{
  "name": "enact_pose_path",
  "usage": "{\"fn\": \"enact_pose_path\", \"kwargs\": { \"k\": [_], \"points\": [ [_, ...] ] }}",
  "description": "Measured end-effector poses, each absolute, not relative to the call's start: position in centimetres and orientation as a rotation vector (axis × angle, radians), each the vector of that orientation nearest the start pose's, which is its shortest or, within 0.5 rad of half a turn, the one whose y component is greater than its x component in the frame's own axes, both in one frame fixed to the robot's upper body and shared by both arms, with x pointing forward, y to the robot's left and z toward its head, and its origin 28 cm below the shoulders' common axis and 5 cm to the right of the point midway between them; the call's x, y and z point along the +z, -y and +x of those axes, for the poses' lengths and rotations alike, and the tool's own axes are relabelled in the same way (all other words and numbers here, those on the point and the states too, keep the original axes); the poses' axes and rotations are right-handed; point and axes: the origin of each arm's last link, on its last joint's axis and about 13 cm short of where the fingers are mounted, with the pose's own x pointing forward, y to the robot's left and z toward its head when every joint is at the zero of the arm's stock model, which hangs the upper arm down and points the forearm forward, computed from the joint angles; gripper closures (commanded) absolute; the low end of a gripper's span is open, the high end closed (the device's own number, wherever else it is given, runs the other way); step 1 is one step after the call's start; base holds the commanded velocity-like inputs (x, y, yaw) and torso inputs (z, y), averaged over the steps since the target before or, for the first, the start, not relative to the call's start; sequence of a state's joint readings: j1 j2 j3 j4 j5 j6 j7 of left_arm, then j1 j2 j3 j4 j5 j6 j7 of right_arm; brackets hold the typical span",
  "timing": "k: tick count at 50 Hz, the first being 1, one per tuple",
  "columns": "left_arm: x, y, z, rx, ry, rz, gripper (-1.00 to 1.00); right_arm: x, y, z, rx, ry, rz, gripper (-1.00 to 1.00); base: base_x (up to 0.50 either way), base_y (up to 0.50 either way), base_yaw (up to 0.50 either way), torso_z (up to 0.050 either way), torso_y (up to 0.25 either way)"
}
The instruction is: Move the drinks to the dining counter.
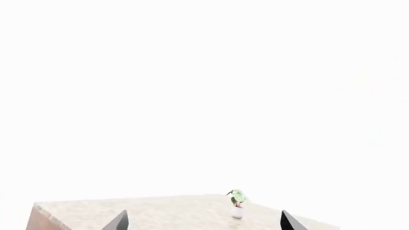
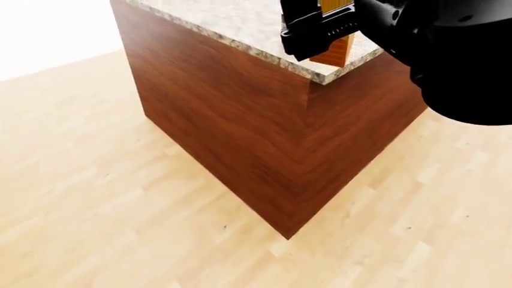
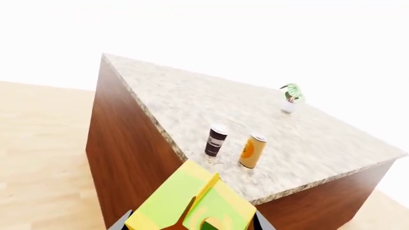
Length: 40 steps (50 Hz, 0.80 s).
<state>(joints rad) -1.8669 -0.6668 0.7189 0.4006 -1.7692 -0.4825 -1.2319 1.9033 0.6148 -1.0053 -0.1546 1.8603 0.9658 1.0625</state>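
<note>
1. Right gripper point(image 3: 191, 225) is clamped on the juice carton point(image 3: 191, 201). The yellow-and-green gabled top fills the space between its dark fingers, which press against both sides.
2. From the head camera, the carton point(image 2: 340, 51) shows as an orange sliver behind the black gripper body point(image 2: 320, 27), at the near corner of the dining counter point(image 2: 264, 114). I cannot tell whether its base touches the stone top.
3. On the counter, the brown paper cup point(image 3: 216, 141) with its white lid stands upright, a little in from the near edge.
4. Just beside it, the orange can point(image 3: 252, 151) with the silver top stands upright too. The two are close but apart.
5. Left gripper point(image 1: 204, 223) is spread wide. Only its two dark fingertips point(image 1: 118, 223) show, well apart, with nothing between them.
6. Beyond those tips lies the granite top, and a small potted plant point(image 1: 237, 203) sits on it near the far side.
7. Light wood floor point(image 2: 120, 198) runs all around the counter's reddish wooden sides.
</note>
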Motion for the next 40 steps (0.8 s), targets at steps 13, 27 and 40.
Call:
{"fn": "enact_pose_path", "kwargs": {
  "k": [13, 27, 40],
  "points": [
    [44.2, -18.2, 18.2, -0.146, 0.531, -0.219, -1.0, 39.3, 7.3, 24.0, 0.155, 0.009, -0.328, 1.0, -0.5, 0.18, 0.0, 0.0, 0.002],
    [44.2, -18.3, 18.2, -0.144, 0.531, -0.218, -1.0, 39.7, 8.0, 23.6, 0.108, 0.011, -0.315, 1.0, -0.5, 0.18, 0.0, 0.001, 0.003],
    [44.5, -18.4, 18.1, -0.137, 0.536, -0.224, -1.0, 40.0, 9.3, 22.5, 0.039, 0.003, -0.29, 1.0, -0.5, 0.18, 0.0, 0.0, 0.002]
  ]
}}
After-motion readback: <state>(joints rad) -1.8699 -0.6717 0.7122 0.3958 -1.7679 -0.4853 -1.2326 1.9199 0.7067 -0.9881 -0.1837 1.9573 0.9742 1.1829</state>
